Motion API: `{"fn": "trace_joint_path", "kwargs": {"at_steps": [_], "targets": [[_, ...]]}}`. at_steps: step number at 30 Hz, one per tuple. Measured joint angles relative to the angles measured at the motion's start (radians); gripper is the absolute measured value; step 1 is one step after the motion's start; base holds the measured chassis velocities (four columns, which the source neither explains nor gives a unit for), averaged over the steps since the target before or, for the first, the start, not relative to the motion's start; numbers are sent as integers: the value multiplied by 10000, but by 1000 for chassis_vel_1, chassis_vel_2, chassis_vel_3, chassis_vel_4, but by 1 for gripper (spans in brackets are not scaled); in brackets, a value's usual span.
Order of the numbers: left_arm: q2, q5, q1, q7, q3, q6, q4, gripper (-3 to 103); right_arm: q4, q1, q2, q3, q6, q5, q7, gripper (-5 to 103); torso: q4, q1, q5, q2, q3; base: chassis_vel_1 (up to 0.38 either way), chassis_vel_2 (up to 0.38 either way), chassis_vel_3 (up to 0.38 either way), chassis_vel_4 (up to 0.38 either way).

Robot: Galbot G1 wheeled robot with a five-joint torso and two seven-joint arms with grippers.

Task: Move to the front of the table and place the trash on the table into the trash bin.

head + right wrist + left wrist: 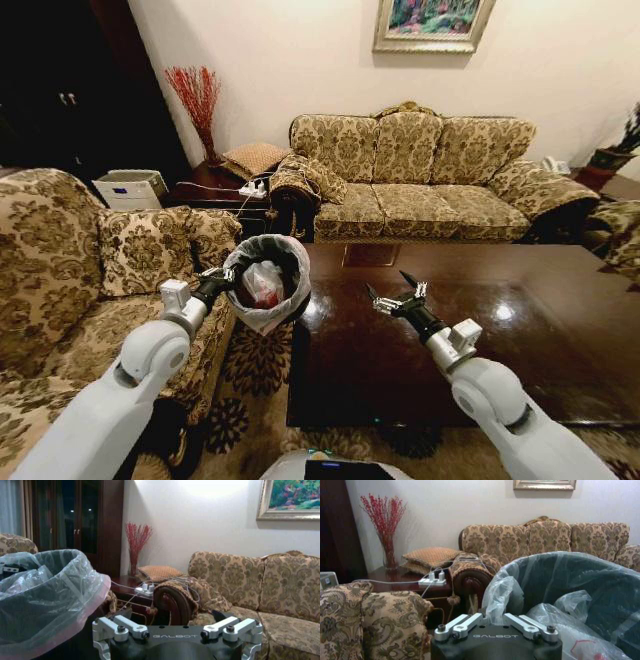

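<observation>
We take the bench (470, 340) as the landmark: one large rectangular top of dark glossy wood, its surface reflecting the room lights. We see its near edge and its left edge; patterned carpet (255, 375) runs along both, leaving a narrow lane between the left edge and the armchair (70, 280).

One bin (268, 282) hangs just off the bench's far-left corner, raised clear of the carpet. It is round and dark, lined with a translucent grey-white plastic bag (47, 592) whose rim folds outward with a pink edge. Inside we count one pink-white plastic bundle (263, 283); other contents we cannot tell.

The left end effector (222, 276) sits at the bin's rim on the side away from the bench. In the left wrist view its fingers are pressed together on the crumpled liner at the rim.

The right end effector (395, 297) hovers over the bench's left portion, near the bin but apart from it, with its two fingers spread and nothing between them.

Beyond the bench's far edge stands one three-seat sofa (420, 170) in floral fabric. Off the far-left corner, one side table (215, 190) carries one power strip (432, 580) and one vase of red twigs (385, 528).
</observation>
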Motion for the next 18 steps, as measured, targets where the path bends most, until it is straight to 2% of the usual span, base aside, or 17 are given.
{"fn": "trace_joint_path", "kwargs": {"at_steps": [18], "targets": [[0, 0, 1, -1, 1, 0, 0, 3, 0, 0, 0, 0, 0, 0, 0, 100, -1, 0, 3, 0, 0, 0, 0, 0, 0]]}}
